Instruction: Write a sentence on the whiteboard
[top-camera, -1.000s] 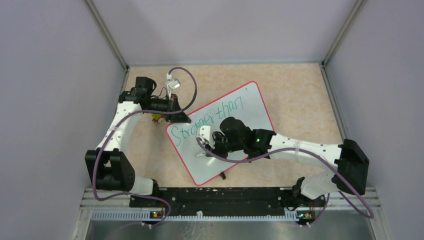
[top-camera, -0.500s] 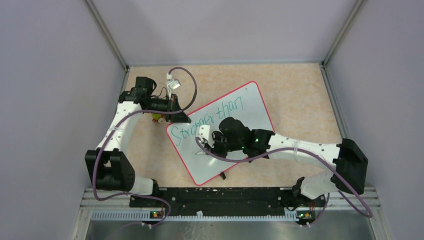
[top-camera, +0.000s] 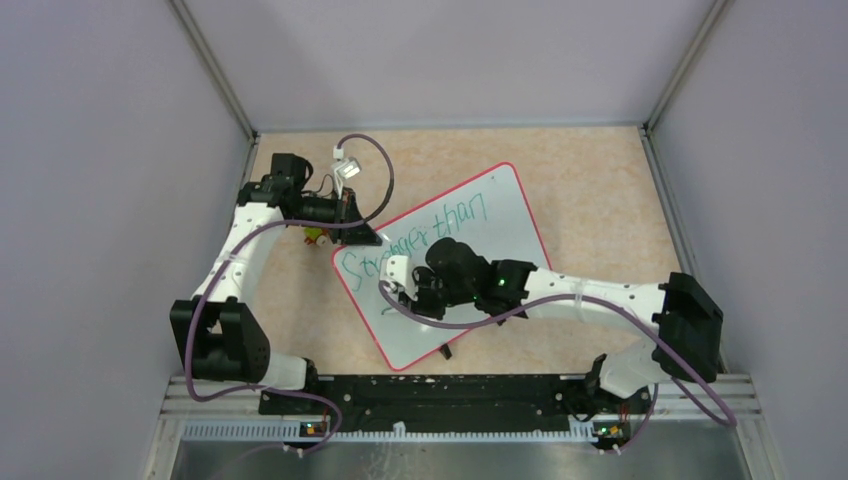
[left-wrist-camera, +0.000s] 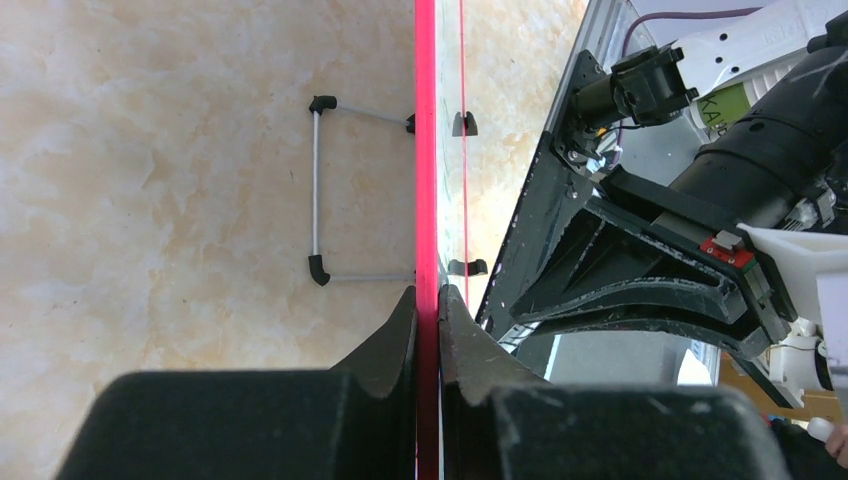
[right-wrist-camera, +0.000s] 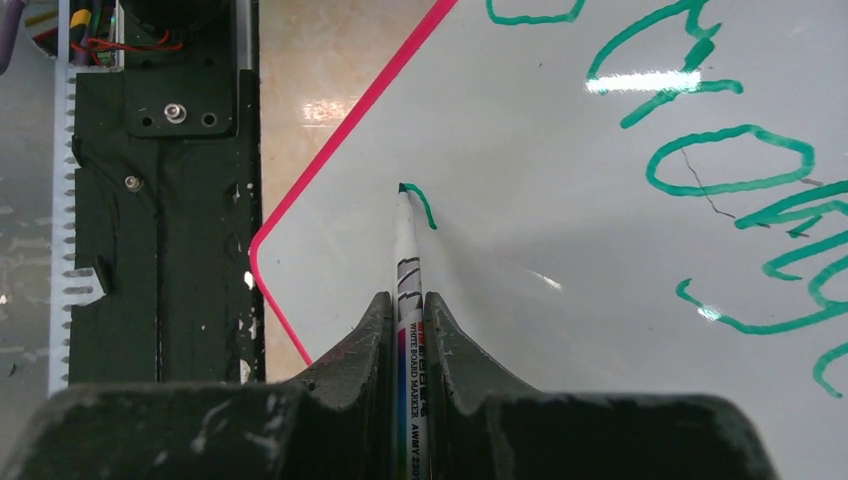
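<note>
The whiteboard (top-camera: 500, 215) lies tilted on the tan table, its red-pink rim (left-wrist-camera: 426, 150) running straight up the left wrist view. The sentence (top-camera: 420, 235) reads "Stronger than" in green on the first line. My left gripper (top-camera: 372, 238) is shut on the board's top rim, one finger (left-wrist-camera: 395, 335) on each side. My right gripper (top-camera: 395, 285) is over the board's lower left part, shut on a white whiteboard marker (right-wrist-camera: 407, 250). The marker's tip touches the board at a short fresh green stroke (right-wrist-camera: 425, 205) below the first line (right-wrist-camera: 730, 160).
A black rail (top-camera: 430, 392) runs along the table's near edge, close to the board's lower corner (right-wrist-camera: 262, 250). A wire stand (left-wrist-camera: 318, 190) sticks out from beneath the board. A small black clip (top-camera: 445, 351) sits at the board's near edge. Grey walls enclose the table.
My right gripper has slid left with the marker over the lower part of the board. The left gripper and the board have not moved.
</note>
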